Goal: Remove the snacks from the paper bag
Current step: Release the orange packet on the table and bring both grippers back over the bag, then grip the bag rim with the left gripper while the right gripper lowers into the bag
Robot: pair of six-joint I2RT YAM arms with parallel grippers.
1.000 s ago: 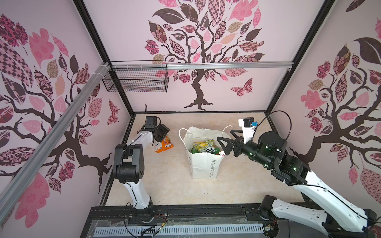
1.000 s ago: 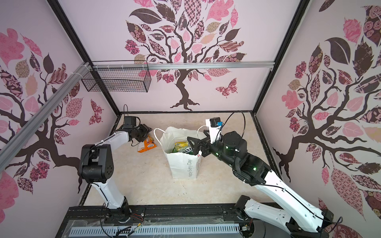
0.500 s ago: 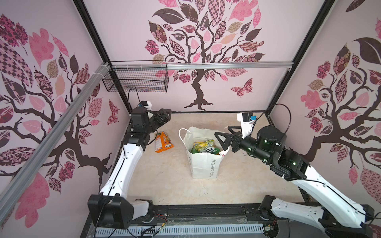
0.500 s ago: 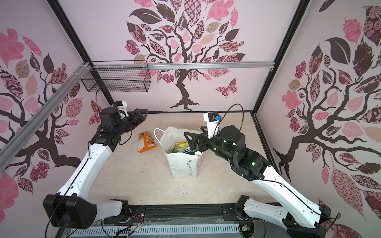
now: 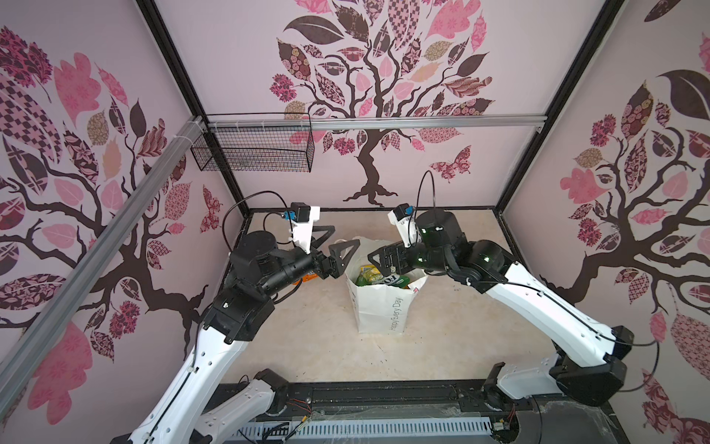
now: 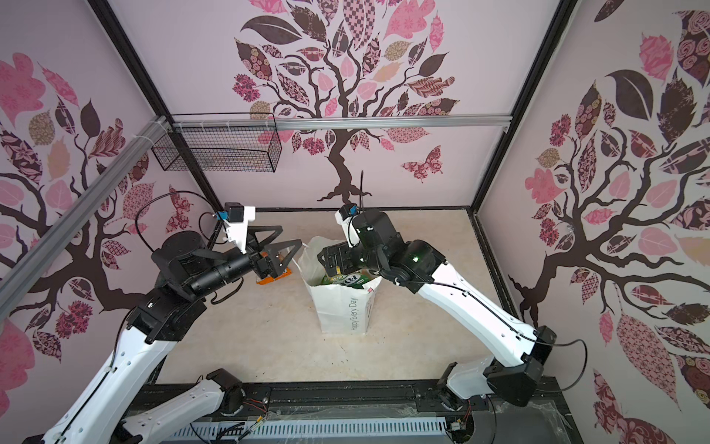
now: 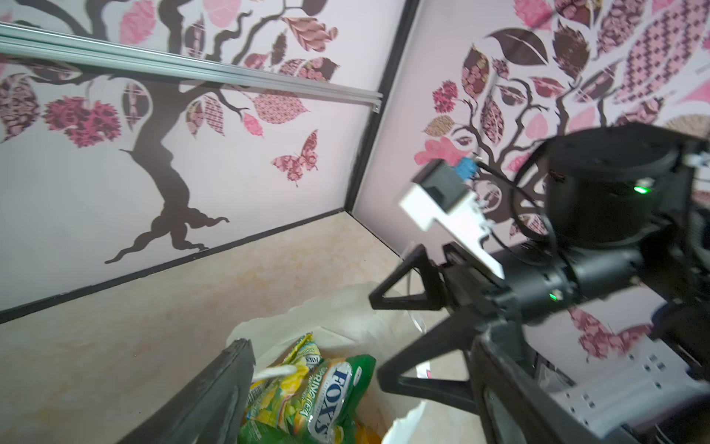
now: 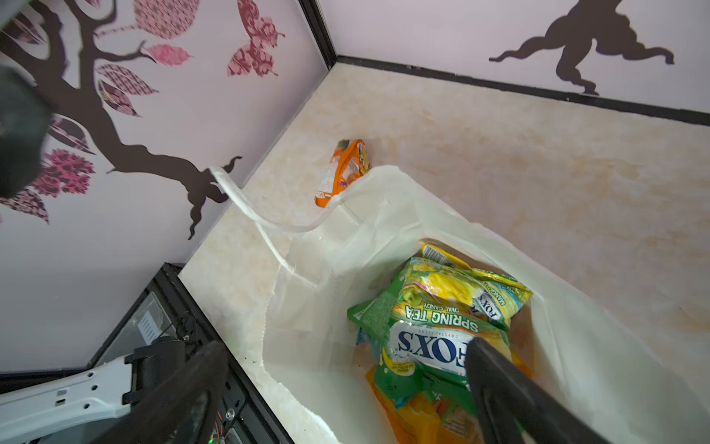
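1. The left gripper (image 5: 345,235) is hanging with its jaws spread and nothing between them. It is sitting just outside the paper bag's (image 5: 380,311) rim, on the far side of the bag from the other arm.
2. An orange packet (image 8: 344,169) is lying flat on the table below and behind the left gripper, already outside the bag and apart from both tools.
3. The paper bag is standing upright with its mouth gaping. The remaining snacks (image 8: 442,315) are piling inside it, with the green-yellow FOX'S packet (image 8: 430,346) lying on top.
4. The right gripper (image 8: 345,344) is pointing down into the bag's mouth with its jaws spread wide and gripping nothing. The FOX'S packet is lying straight ahead of it and below. One finger (image 8: 495,376) is overlapping the label in the right wrist view; whether it is touching, I cannot tell.
5. The packet's lettering, and seemingly its long axis, is running roughly from one right finger toward the other, so closing would likely be squeezing it lengthwise.
6. Judging from this, the right gripper is sitting much nearer the packet. A short descent looks like all that is separating it from a grasp.
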